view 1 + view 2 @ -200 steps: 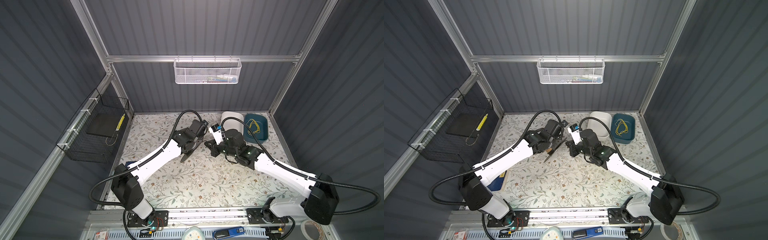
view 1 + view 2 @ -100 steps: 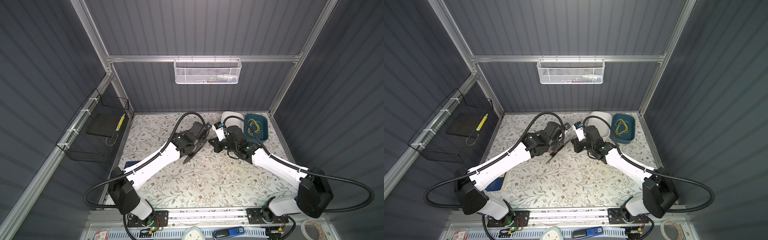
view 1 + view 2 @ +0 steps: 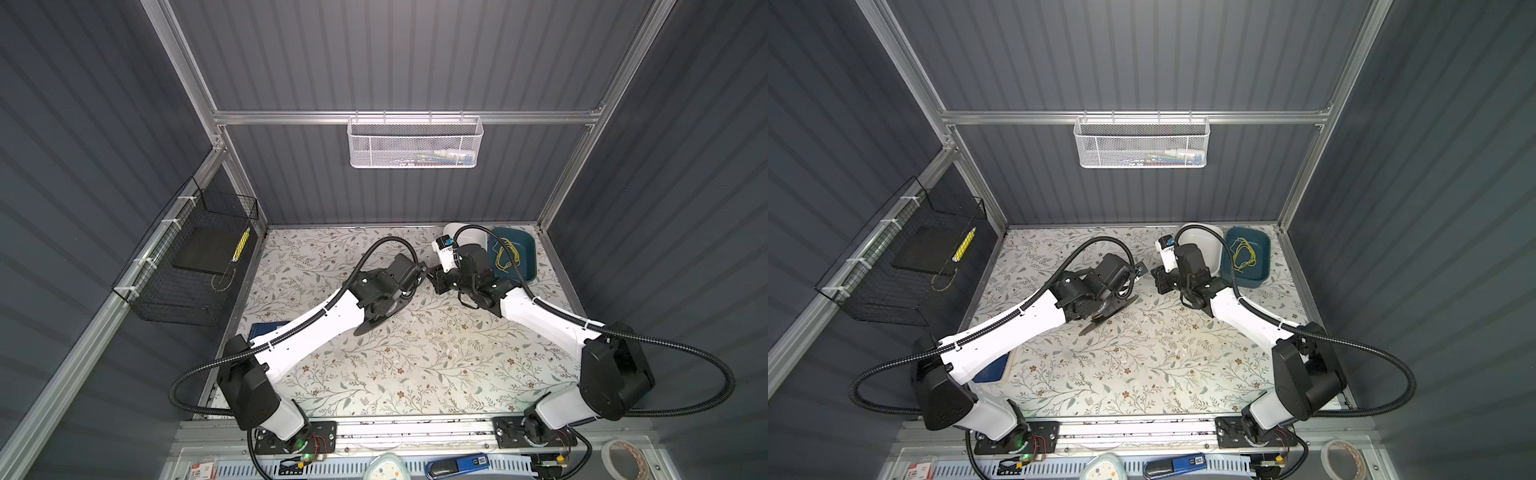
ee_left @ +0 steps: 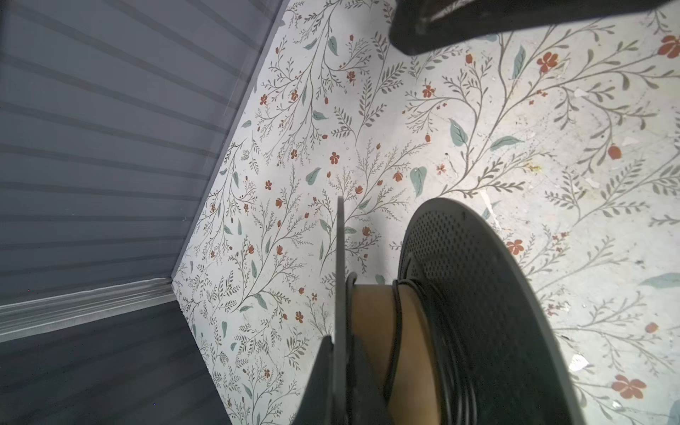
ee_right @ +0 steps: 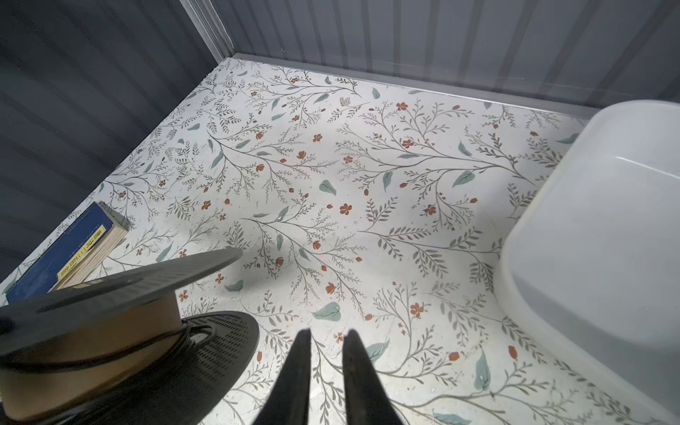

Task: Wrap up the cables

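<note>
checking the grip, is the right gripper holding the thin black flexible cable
No, the right gripper is empty; only the floral-patterned tabletop shows between its parted jaws.

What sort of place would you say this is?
Most likely a robotics lab test cell: an aluminium frame with grey panel walls, a left arm and right arm bolted to a front rail, and a white mesh basket hung inside.

Left arm [image 3: 316,328] reaching diagonally up toward workspace middle, forearm outstretched. Left gripper [image 4: 340,344] pinching shut on spool [image 4: 478,294], fingers straddling its thin edge-on flange. Right arm [image 3: 540,318] stretching inward from opposite side. Right gripper [image 5: 325,333] pointing toward left one, apparently not touching it. Its fingers are standing slightly apart, gripping nothing.
</note>
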Motion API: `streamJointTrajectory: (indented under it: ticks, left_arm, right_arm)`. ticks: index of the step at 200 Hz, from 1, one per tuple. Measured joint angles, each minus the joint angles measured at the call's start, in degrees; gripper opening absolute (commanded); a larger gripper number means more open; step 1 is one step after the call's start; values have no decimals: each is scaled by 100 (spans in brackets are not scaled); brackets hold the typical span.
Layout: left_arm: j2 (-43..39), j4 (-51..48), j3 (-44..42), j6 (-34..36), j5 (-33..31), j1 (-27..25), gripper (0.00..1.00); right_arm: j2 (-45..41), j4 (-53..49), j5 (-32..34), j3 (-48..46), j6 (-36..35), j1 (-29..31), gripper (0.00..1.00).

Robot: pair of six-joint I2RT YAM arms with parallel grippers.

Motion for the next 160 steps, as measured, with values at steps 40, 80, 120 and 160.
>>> streamJointTrajectory:
  ticks: [40,80,120,160]
  left_arm:
    - [256,-125,13,44,-103,-118,0]
    - [597,-313,179,44,-153,-221,0]
    - [719,-299,299,31,-393,-315,0]
    - [398,931,-811,-144,-925,-704,0]
  right_arm:
    - [0,310,-28,-337,181,-11,21]
    - [-116,616,-149,-866,498,-37,22]
    - [-391,804,-192,-1167,693,-39,23]
    - [-695,920,-219,-1342,798,-136,25]
